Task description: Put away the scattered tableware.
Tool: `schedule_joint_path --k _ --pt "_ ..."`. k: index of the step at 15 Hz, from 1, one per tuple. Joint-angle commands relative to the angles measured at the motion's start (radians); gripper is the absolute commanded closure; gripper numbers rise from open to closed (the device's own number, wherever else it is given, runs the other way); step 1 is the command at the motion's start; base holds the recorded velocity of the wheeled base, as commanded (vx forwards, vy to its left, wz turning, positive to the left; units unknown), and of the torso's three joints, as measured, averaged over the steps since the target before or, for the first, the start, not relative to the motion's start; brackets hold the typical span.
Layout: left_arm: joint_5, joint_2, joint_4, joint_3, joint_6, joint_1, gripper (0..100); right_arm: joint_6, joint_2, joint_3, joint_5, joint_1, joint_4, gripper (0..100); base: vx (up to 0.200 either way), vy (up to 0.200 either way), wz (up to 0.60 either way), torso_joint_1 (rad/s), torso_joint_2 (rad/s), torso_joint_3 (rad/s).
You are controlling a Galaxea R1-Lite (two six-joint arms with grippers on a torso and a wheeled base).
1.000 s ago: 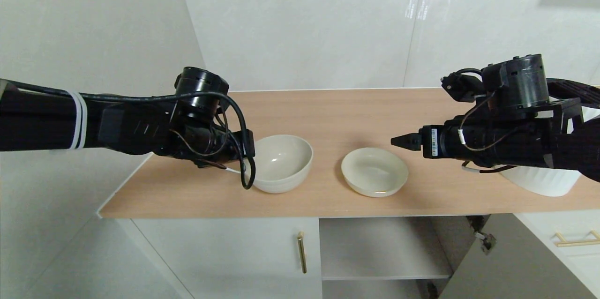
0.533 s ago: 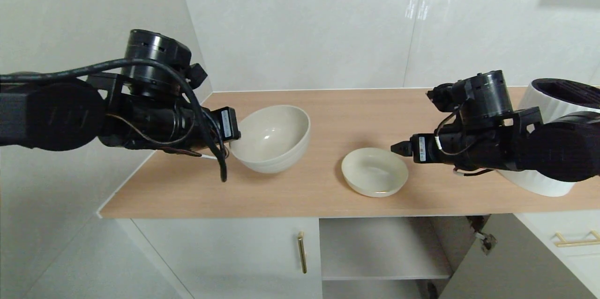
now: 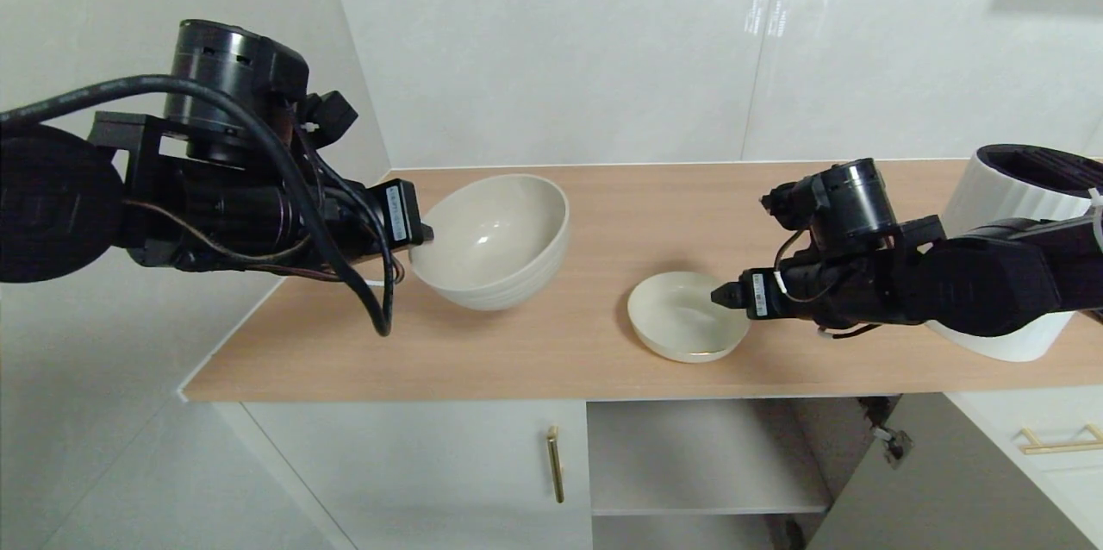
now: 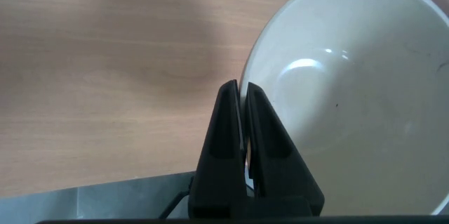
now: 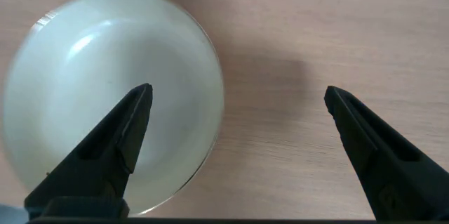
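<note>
L gripper (image 3: 422, 233) is at 9 o'clock of the scene, fingers (image 4: 226, 122) clamped on the bowl (image 3: 495, 240) rim: one finger inside the wall, one outside, at the bowl's 9 o'clock edge. The bowl hangs clear of the counter (image 3: 603, 214), tilted w/ its mouth up and toward 9 o'clock. In the left wrist view the rim runs straight up between the two pinched fingertips, w/ the bowl (image 4: 344, 97) interior beside them.

The dish (image 3: 685, 315) sits flat on the counter at 4 o'clock of the bowl, well apart from it. R gripper (image 3: 719, 295) is at the dish's 3 o'clock edge, fingers spread wide, gripping nothing. In the right wrist view one finger (image 5: 130, 129) is over the dish (image 5: 105, 90) interior, the other over bare counter, w/ the rim between them; contact can't be told.

A white tub (image 3: 1008, 188) stands at the counter's 3 o'clock end, behind the R arm. Below at 6 o'clock, a shelf (image 3: 698, 464).
</note>
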Motion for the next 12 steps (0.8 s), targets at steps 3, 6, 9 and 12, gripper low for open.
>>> schedule_joint_path --k 3,6,9,12 --pt "-0.001 -0.014 -0.001 0.005 0.0 -0.007 100 0.0 0.034 -0.002 0.0 0.0 -0.001 100 0.0 0.0 0.0 0.0 0.0 0.0" --pt "-0.003 -0.029 -0.001 0.007 0.0 -0.007 100 0.011 0.057 -0.008 0.006 0.005 -0.001 100 0.0 0.0 0.0 0.0 0.0 0.0" --pt "-0.003 -0.04 -0.001 0.008 0.0 -0.007 100 0.023 0.067 -0.011 0.007 0.011 -0.001 100 0.0 0.0 0.0 0.0 0.0 0.0" --pt "-0.004 -0.041 -0.001 0.018 0.0 -0.009 100 0.061 -0.011 -0.016 0.012 0.011 0.008 100 0.0 0.0 0.0 0.0 0.0 0.0"
